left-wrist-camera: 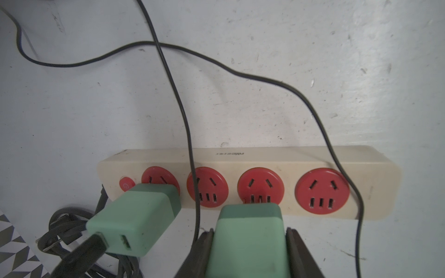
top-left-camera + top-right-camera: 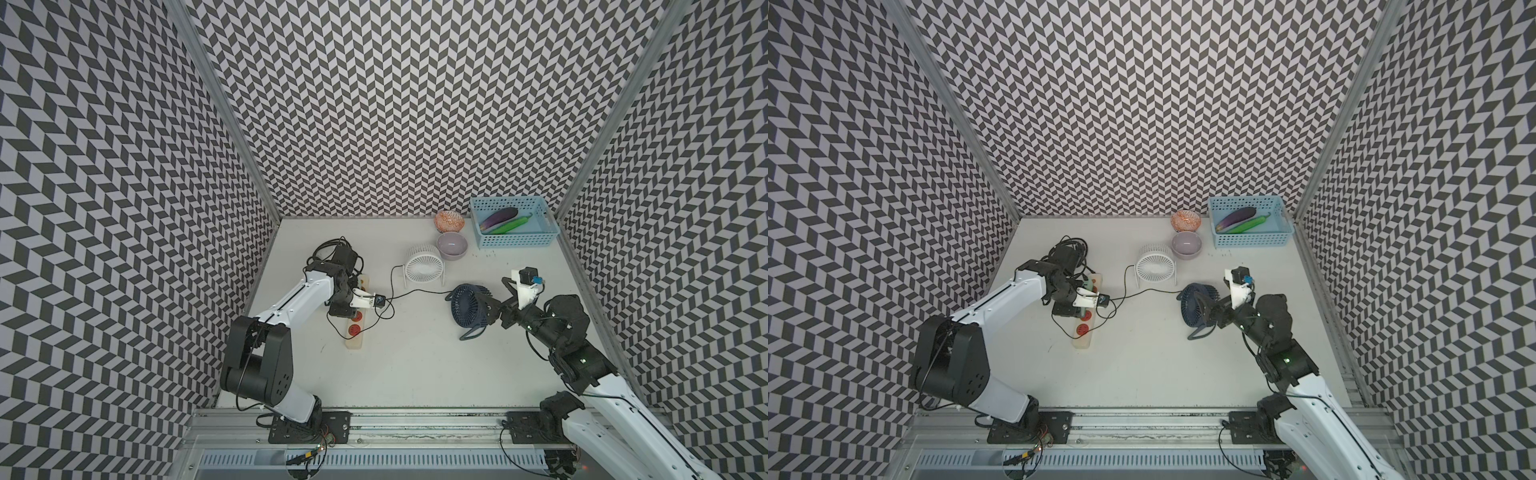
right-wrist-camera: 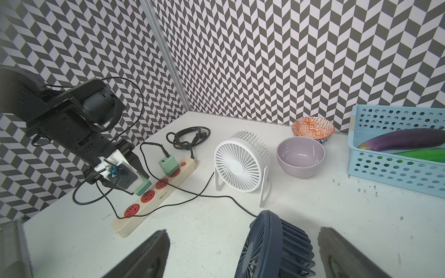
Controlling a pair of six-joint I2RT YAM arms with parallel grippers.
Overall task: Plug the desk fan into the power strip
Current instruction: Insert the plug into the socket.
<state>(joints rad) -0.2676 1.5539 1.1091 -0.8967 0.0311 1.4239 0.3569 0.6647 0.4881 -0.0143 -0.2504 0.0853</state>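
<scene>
Table [image 2: 415, 374]: white top; I view it from above.
Power strip [image 1: 265, 160]: flat on the table's left side, near the wall.
Navy fan [image 2: 468, 306]: upright, right of centre; thin cable [image 3: 228, 197] trails toward the strip.
Right gripper [image 3: 243, 234]: jaws wide apart, flanking the fan.
Left gripper [image 1: 249, 234]: clamped on green adapter [image 1: 249, 252], at the third socket [image 1: 260, 186] from the switch [image 1: 125, 185]; I cannot confirm seating.

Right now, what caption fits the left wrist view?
The left gripper holds a green plug at a red socket of the power strip, beside another green plug already plugged in.
</scene>
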